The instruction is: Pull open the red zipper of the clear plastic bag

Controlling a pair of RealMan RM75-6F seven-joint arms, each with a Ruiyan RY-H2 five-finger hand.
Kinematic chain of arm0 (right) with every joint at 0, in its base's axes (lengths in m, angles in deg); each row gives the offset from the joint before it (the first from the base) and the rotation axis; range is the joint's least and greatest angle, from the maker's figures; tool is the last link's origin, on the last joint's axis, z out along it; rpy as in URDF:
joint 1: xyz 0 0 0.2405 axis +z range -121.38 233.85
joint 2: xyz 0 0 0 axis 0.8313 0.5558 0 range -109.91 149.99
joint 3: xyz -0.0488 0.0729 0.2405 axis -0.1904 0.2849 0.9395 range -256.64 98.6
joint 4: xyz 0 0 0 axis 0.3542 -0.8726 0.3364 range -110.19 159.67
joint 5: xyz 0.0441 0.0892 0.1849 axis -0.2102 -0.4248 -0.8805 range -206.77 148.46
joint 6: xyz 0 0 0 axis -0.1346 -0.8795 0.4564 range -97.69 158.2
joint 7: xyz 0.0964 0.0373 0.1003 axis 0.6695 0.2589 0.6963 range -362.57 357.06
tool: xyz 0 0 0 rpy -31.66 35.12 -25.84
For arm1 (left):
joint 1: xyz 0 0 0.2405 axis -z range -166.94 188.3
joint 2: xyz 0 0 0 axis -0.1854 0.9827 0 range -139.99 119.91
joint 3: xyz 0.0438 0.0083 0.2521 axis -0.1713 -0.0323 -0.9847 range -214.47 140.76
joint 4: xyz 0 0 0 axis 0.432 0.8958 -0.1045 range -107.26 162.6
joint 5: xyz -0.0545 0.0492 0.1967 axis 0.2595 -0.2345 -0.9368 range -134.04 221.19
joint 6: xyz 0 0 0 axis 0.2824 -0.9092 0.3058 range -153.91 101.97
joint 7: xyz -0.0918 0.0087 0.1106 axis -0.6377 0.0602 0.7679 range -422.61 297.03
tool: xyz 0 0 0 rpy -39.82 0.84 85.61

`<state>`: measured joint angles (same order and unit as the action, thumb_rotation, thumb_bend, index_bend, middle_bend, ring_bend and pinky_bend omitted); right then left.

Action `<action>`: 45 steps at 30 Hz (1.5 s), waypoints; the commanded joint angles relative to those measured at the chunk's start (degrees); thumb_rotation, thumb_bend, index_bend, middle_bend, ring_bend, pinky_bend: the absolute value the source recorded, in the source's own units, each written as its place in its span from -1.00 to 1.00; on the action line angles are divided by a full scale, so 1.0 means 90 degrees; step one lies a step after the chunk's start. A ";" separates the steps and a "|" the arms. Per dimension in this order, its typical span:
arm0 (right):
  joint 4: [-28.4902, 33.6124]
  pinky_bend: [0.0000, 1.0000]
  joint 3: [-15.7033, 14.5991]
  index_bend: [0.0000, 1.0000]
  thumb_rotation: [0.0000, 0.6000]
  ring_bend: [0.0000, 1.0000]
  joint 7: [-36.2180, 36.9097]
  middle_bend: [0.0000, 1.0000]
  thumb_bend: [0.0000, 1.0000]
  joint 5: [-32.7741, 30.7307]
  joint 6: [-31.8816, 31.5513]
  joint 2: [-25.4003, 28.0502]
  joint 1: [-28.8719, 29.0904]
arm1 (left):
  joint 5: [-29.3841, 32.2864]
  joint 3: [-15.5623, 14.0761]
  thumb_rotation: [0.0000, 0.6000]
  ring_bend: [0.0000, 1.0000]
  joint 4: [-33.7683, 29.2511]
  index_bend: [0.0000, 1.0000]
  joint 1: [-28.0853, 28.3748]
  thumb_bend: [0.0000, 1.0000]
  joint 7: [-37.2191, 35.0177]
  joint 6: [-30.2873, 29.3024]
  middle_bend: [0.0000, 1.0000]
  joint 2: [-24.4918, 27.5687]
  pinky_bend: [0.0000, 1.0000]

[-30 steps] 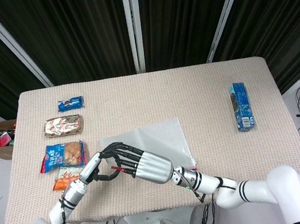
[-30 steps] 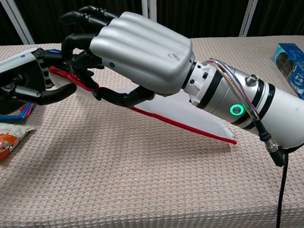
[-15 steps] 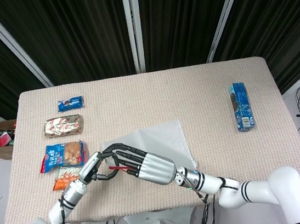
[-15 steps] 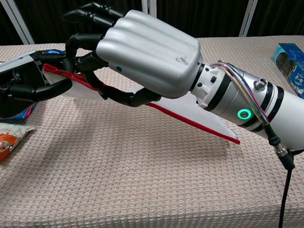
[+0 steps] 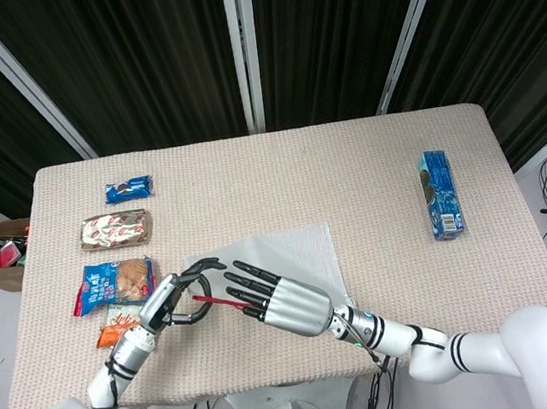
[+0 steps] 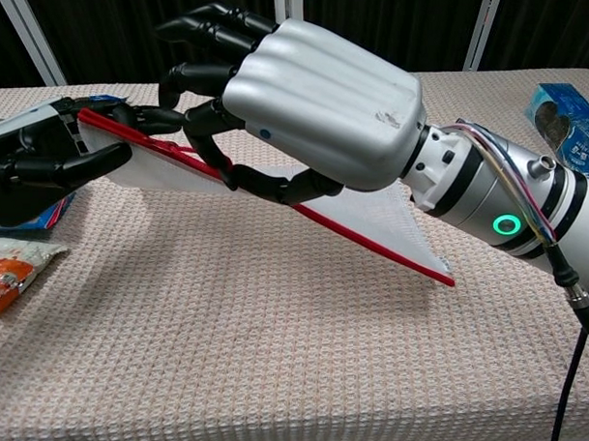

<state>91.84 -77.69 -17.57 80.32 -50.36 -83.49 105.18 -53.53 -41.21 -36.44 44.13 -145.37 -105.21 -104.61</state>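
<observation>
At lower left of the frame, our left hand (image 6: pixel 31 167) grips the clear plastic bag (image 5: pixel 290 253); our right hand (image 6: pixel 300 99) pinches its red zipper (image 6: pixel 304 209).

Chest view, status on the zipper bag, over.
Left hand grips bag corner. Right hand pinches red zipper. Bag's near edge lifted. Nothing blocking.

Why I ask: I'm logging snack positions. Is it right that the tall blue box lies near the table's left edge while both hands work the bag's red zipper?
Not quite. The blue box lies near the table's right edge, as the head view shows. The rest holds: the left hand and right hand both work the bag's red zipper.
</observation>
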 commanded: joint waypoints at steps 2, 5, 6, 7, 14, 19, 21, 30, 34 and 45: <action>0.0044 -1.00 -0.0063 0.76 1.00 -1.00 -0.0040 -0.56 -0.02 0.0028 -0.0035 0.0080 -0.0085 | 0.0046 0.0037 1.00 -0.77 0.0038 0.27 -0.0015 -0.02 -0.0035 -0.0008 -0.53 -0.0006 -0.77; 0.0103 -1.00 -0.0159 0.76 1.00 -1.00 -0.0123 -0.56 -0.02 0.0056 -0.0089 0.0222 -0.0216 | 0.0099 0.0078 1.00 -0.77 0.0082 0.27 -0.0042 -0.02 -0.0031 -0.0025 -0.53 -0.0004 -0.77; 0.0125 -1.00 -0.0197 0.76 1.00 -1.00 -0.0156 -0.56 -0.02 0.0062 -0.0119 0.0281 -0.0274 | 0.0122 0.0091 1.00 -0.77 0.0111 0.27 -0.0053 -0.02 -0.0002 -0.0021 -0.53 -0.0004 -0.77; 0.0162 -1.00 -0.0255 0.76 1.00 -1.00 -0.0194 -0.56 -0.02 0.0060 -0.0162 0.0367 -0.0365 | 0.0164 0.0114 1.00 -0.77 0.0158 0.27 -0.0070 -0.02 0.0072 -0.0008 -0.53 -0.0009 -0.77; 0.0297 -1.00 -0.0707 0.76 1.00 -1.00 -0.0216 -0.56 -0.02 -0.0037 -0.0524 0.0856 -0.1097 | 0.0432 0.0211 1.00 -0.77 0.0364 0.27 -0.0225 -0.02 0.0545 0.0108 -0.54 -0.0044 -0.77; 0.0179 -1.00 -0.0863 0.76 1.00 -1.00 -0.0162 -0.56 -0.02 -0.0221 -0.0688 0.1079 -0.1567 | 0.0605 0.0270 1.00 -0.77 0.0463 0.27 -0.0334 -0.02 0.0808 0.0215 -0.54 -0.0046 -0.77; 0.0142 -1.00 -0.0887 0.76 1.00 -1.00 -0.0123 -0.56 -0.02 -0.0299 -0.0730 0.1174 -0.1719 | 0.0673 0.0307 1.00 -0.77 0.0514 0.28 -0.0382 -0.02 0.0999 0.0239 -0.54 -0.0053 -0.77; -0.0054 -1.00 -0.0928 0.76 1.00 -1.00 0.0155 -0.56 -0.02 -0.0556 -0.0934 0.1464 -0.2288 | 0.0704 0.0284 1.00 -0.77 0.0494 0.28 -0.0557 -0.02 0.1797 0.0285 -0.54 -0.0014 -0.77; -0.0112 -1.00 -0.0917 0.76 1.00 -1.00 0.0284 -0.57 -0.02 -0.0638 -0.0954 0.1505 -0.2463 | 0.0706 0.0296 1.00 -0.77 0.0406 0.29 -0.0586 -0.02 0.1972 0.0325 -0.54 -0.0006 -0.77; 0.1059 -1.00 -0.0679 -0.93 1.00 -1.00 0.0162 -1.00 -0.75 -0.1482 0.0046 0.2118 -0.2588 | 0.0595 0.0262 1.00 -0.80 0.0124 -0.30 -0.0632 -0.29 0.4316 0.0407 -0.68 0.0289 -0.77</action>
<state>96.95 -84.90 -14.90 70.30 -53.49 -67.08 82.01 -47.84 -38.53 -33.58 38.68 -118.55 -102.15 -103.97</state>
